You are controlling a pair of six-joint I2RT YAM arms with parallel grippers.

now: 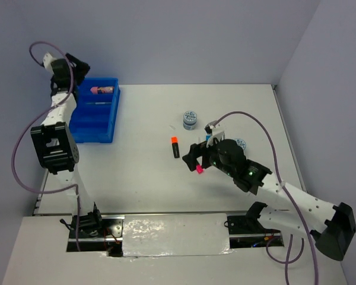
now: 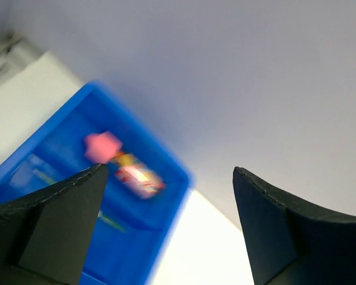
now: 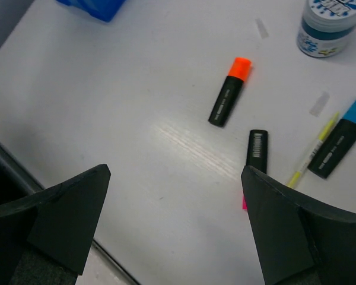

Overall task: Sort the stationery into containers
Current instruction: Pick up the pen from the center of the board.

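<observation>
Top external: left gripper (image 1: 78,64) hangs over the bright blue compartmented plastic tray (image 1: 95,127), a pink cylinder (image 1: 102,90) in its far compartment. Left wrist: its fingers are spread, nothing between them. Right wrist: right gripper (image 3: 175,172) gapes empty above the short black pink-capped marker (image 3: 228,92) on the white table (image 3: 107,89). It looks light, stiff and probably slick, so pinch mid-barrel.
</observation>
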